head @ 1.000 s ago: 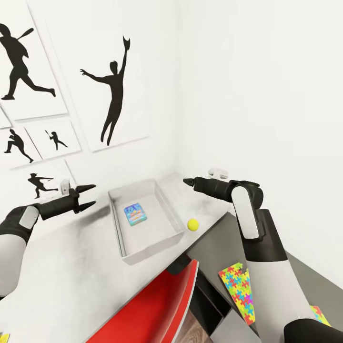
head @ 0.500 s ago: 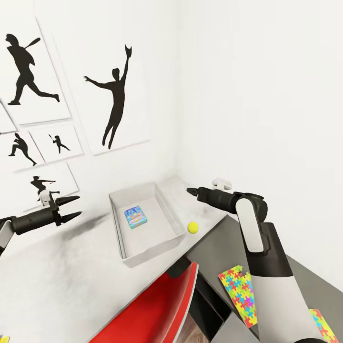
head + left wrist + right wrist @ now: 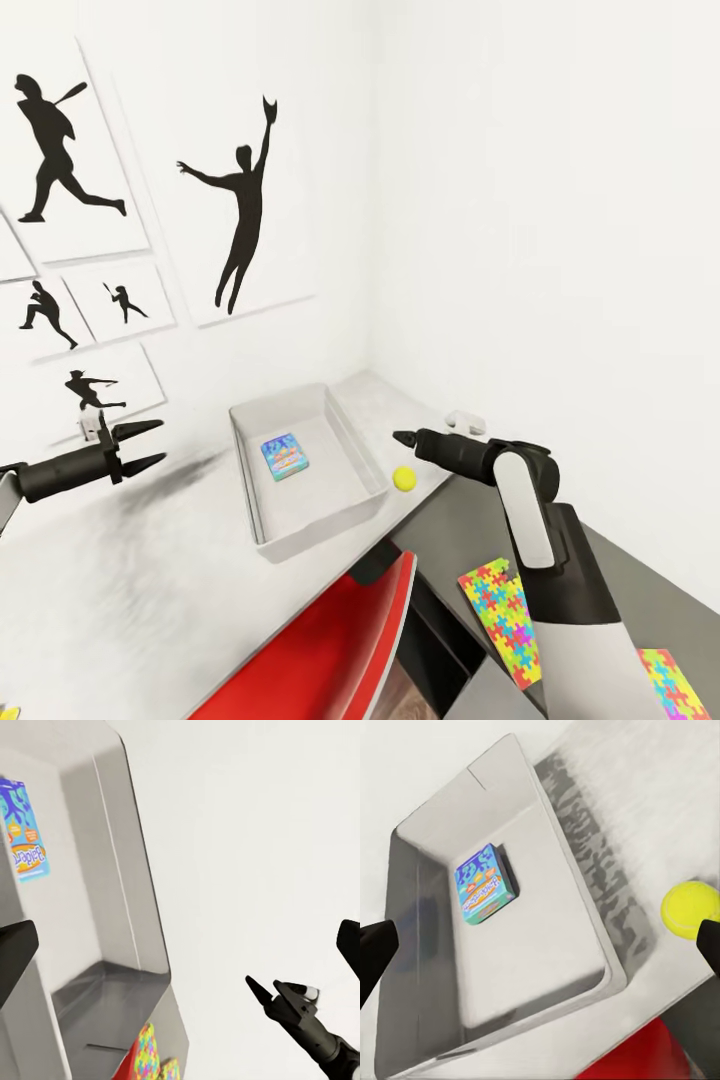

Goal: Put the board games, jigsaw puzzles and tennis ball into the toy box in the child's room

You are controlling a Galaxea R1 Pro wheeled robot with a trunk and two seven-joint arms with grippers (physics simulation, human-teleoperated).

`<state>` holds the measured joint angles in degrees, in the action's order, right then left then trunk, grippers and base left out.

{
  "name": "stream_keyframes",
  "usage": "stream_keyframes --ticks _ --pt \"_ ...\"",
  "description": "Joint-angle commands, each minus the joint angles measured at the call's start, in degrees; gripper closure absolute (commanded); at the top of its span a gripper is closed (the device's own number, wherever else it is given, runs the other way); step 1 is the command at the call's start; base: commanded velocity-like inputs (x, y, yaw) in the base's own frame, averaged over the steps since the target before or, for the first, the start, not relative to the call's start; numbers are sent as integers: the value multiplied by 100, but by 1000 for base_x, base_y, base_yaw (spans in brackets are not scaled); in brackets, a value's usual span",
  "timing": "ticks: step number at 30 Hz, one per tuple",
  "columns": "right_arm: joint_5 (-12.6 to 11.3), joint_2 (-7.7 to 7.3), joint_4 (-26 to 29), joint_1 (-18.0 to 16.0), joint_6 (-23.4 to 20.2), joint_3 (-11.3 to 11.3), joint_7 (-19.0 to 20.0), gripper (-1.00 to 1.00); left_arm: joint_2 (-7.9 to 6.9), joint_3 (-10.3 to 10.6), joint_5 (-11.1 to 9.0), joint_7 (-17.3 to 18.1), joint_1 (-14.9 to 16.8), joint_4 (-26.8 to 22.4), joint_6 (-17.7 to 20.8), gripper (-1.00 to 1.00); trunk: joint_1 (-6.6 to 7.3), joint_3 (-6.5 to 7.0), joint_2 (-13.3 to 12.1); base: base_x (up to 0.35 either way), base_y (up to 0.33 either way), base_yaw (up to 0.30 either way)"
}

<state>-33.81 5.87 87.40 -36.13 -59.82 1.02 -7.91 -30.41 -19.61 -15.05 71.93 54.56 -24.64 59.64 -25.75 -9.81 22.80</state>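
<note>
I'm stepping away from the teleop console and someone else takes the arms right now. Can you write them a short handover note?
Left gripper: open, empty, held above the table, away from the toy box.
Right gripper: open, empty, above the tennis ball.
Done: one blue board game lies in the toy box.
Left: tennis ball, beside the box on the table; two jigsaw puzzles on the lower grey side unit; the other board games.
</note>
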Motion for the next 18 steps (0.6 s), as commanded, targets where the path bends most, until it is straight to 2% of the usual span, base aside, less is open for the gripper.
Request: stream_keyframes --ticks 1,8,11,15,18 --pt "-58 2 5 -1 -18 -1 -59 -100 -8 -7 2 14 5 3 36 -100 -4 -8 12 0 0 0" --pt "-64 -4 62 86 -18 -195 -48 -100 -41 -4 2 14 -82 3 25 -100 -4 48 12 0 0 0" --pt "-64 -8 94 251 -18 -345 -38 -100 -43 -6 2 14 -179 3 -62 -100 -4 76 12 0 0 0" --pt "-64 -128 107 352 -18 -519 -22 -100 -44 -7 2 14 -236 3 -107 -100 -4 113 12 -21 0 0" --pt "-64 -188 110 370 -18 -562 -13 -100 -49 -7 2 14 -247 3 -114 -100 -4 142 12 -172 0 0"
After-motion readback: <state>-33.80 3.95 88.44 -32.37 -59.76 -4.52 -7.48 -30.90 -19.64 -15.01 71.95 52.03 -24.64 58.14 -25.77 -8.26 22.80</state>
